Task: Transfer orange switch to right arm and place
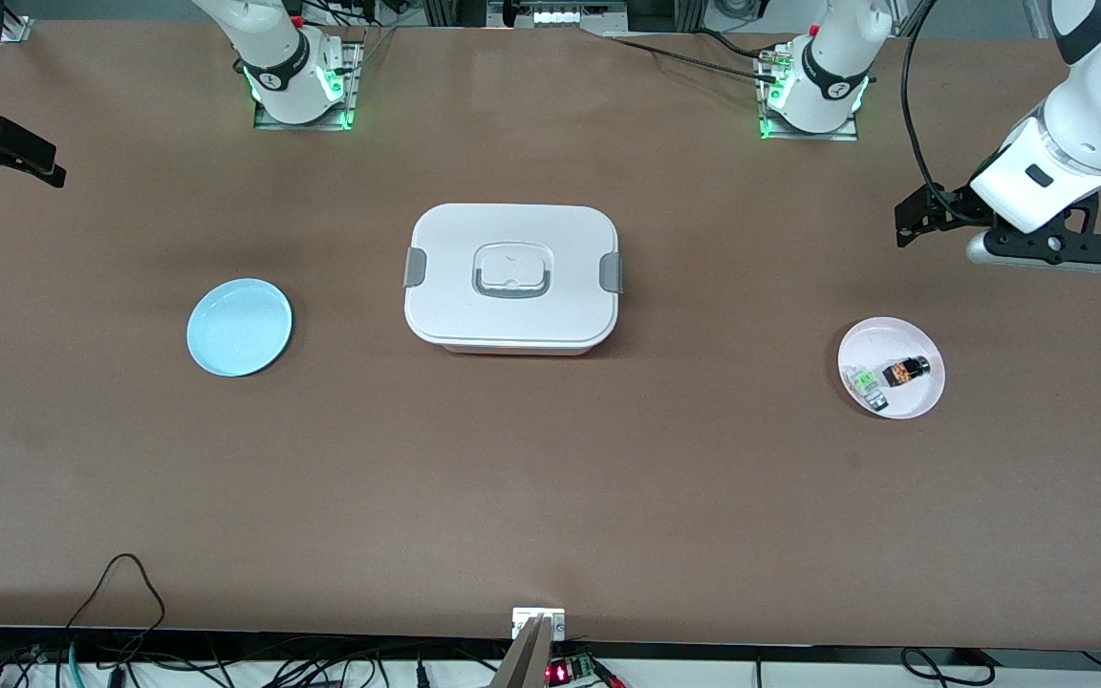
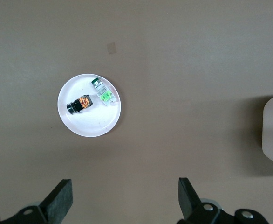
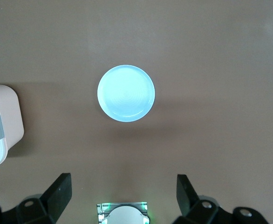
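The orange switch (image 1: 904, 371), a tiny black part with an orange section, lies on a small pink plate (image 1: 895, 331) toward the left arm's end of the table. A green-and-grey part (image 1: 866, 387) lies beside it on the same plate. In the left wrist view the switch (image 2: 79, 104) and the plate (image 2: 92, 125) show well clear of the fingers. My left gripper (image 1: 1047, 247) (image 2: 125, 200) hangs open and empty over bare table beside the plate. My right gripper (image 1: 10, 151) (image 3: 122, 196) is open and empty, high over the right arm's end of the table.
A white lidded box (image 1: 512, 277) with grey latches stands at the table's middle; its corner shows in the right wrist view (image 3: 3, 123). A light blue plate (image 1: 239, 327) (image 3: 126, 93) lies toward the right arm's end. The right arm's base (image 3: 122, 213) shows below its fingers.
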{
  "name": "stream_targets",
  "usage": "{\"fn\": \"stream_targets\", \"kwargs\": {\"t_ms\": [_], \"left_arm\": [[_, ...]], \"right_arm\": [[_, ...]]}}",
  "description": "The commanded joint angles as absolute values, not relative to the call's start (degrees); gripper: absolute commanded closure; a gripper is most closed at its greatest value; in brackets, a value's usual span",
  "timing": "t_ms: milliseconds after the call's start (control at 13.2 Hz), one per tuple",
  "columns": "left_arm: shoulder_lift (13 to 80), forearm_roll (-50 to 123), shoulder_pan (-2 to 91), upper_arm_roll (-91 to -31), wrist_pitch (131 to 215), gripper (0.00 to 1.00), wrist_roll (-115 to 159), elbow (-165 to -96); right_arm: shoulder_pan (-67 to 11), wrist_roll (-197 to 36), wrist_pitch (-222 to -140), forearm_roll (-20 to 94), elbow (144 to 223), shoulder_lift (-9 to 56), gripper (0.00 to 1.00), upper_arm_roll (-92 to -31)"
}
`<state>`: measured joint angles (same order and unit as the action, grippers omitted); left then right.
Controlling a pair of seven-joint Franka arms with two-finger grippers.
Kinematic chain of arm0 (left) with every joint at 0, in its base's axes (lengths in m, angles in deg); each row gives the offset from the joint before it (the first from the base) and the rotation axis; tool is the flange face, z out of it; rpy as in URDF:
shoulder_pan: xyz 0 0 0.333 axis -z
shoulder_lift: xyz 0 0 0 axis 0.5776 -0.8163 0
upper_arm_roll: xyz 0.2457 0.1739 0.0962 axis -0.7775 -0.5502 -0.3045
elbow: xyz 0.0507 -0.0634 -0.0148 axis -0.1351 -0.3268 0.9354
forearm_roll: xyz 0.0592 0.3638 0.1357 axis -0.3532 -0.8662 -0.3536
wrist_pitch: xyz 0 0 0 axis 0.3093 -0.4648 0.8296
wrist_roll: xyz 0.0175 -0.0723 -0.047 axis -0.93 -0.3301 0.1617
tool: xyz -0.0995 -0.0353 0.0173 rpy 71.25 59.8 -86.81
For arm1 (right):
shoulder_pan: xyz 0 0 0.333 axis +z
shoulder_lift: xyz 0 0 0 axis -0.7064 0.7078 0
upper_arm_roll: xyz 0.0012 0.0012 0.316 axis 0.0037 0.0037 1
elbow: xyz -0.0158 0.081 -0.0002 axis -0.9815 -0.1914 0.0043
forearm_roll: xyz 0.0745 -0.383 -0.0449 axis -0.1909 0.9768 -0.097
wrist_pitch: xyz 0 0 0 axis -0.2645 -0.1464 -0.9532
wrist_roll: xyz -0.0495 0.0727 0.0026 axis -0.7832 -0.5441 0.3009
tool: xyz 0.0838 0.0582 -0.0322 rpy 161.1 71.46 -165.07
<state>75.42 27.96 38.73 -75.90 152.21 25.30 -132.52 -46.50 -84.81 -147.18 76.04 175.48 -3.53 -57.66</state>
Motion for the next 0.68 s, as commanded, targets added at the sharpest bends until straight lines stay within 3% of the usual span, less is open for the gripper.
{"fn": "stream_targets", "kwargs": {"t_ms": [0, 606], "left_arm": [[75.08, 27.34, 38.97, -75.96, 151.24, 0.00, 26.24, -131.27], [75.08, 27.34, 38.97, -75.96, 151.24, 0.00, 26.16, -131.19]], "right_arm": [[-46.52, -84.94, -146.50, 75.38, 175.56, -4.25, 0.00, -57.76], [-46.52, -84.76, -147.02, 75.20, 175.56, -3.46, 0.00, -57.67]]}}
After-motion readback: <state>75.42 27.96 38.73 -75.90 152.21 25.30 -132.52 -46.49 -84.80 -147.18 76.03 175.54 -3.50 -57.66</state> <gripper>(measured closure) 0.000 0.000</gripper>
